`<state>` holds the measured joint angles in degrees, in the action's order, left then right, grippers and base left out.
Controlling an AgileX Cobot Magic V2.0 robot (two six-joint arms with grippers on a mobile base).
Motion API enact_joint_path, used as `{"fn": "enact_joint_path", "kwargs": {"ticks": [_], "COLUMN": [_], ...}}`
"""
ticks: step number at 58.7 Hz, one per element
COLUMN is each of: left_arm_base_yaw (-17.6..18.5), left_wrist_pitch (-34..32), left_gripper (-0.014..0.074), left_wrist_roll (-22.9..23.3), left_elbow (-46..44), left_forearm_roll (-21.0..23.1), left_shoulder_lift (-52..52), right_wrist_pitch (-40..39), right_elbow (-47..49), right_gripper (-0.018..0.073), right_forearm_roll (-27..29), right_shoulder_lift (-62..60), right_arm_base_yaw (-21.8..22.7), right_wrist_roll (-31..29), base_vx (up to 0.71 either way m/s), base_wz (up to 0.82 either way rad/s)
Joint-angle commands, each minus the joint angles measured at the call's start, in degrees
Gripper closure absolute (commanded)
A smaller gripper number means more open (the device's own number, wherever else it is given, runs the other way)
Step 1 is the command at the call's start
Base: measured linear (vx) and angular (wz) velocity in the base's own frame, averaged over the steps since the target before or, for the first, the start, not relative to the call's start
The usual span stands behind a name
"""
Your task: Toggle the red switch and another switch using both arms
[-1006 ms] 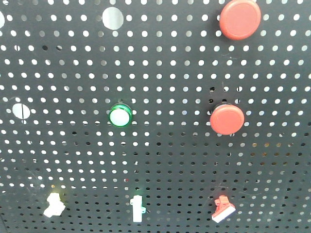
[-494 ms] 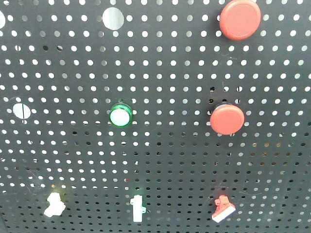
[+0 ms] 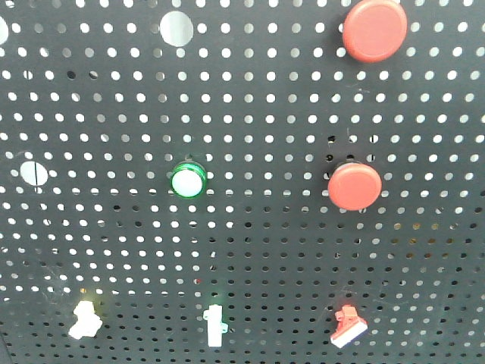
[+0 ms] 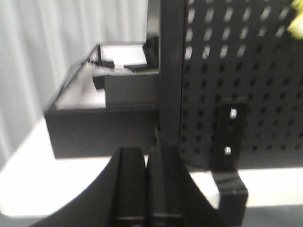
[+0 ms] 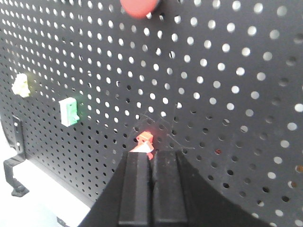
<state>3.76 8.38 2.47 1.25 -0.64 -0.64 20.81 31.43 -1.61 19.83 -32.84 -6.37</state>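
The red switch (image 3: 347, 326) sits low on the right of the black pegboard (image 3: 250, 114), its red lever on a white base. In the right wrist view the red switch (image 5: 144, 142) glows just beyond the tips of my right gripper (image 5: 151, 155), which is shut with nothing between its jaws. The other switch (image 3: 83, 320), whitish with a faint yellow tint, sits low on the left; it also shows as a pale yellow toggle (image 5: 21, 85). My left gripper (image 4: 147, 152) is shut and empty, low beside the board's left edge, far below that switch (image 4: 297, 23).
A narrow white toggle (image 3: 214, 326) with a green glint stands between the two switches. Higher up are a lit green button (image 3: 187, 180) and two big round red buttons (image 3: 373, 30) (image 3: 354, 186). A black foot bracket (image 4: 229, 146) holds the board on the white table (image 4: 28, 175).
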Motion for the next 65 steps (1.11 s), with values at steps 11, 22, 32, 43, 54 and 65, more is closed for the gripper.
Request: {"fn": "enact_joint_path", "kwargs": {"ticks": [11, 22, 32, 43, 54, 65], "left_arm_base_yaw": [-0.17, -0.17, -0.17, -0.17, -0.17, -0.17], "left_wrist_pitch": [-7.56, -7.78, -7.78, -7.78, -7.78, -7.78], "left_gripper": [0.0594, 0.0594, 0.0594, 0.0594, 0.0594, 0.0594], "left_wrist_roll": [2.53, 2.53, 2.53, 2.53, 2.53, 2.53], "left_elbow": [1.38, 1.38, 1.38, 1.38, 1.38, 1.38], "left_forearm_roll": [-2.37, -2.67, -2.67, -2.67, -2.67, -2.67], "left_shoulder_lift": [-1.09, -1.09, -1.09, -1.09, -1.09, -1.09], "right_wrist_pitch": [-4.85, -4.85, -4.85, -4.85, -4.85, -5.45], "right_elbow": [1.81, 1.81, 1.81, 1.81, 1.81, -0.23], "right_gripper": [0.0566, 0.0566, 0.0566, 0.0566, 0.0566, 0.0566], "right_forearm_roll": [-0.53, -0.53, -0.53, -0.53, -0.53, -0.88], "right_shoulder_lift": [0.61, 0.61, 0.61, 0.61, 0.61, 0.61], "right_arm_base_yaw": [0.41, 0.41, 0.41, 0.41, 0.41, 0.59], "right_wrist_roll": [-0.05, -0.05, -0.05, -0.05, -0.05, -0.11], "base_vx": [0.00, 0.00, 0.00, 0.00, 0.00, 0.00], "base_wz": [0.00, 0.00, 0.00, 0.00, 0.00, 0.00]}}
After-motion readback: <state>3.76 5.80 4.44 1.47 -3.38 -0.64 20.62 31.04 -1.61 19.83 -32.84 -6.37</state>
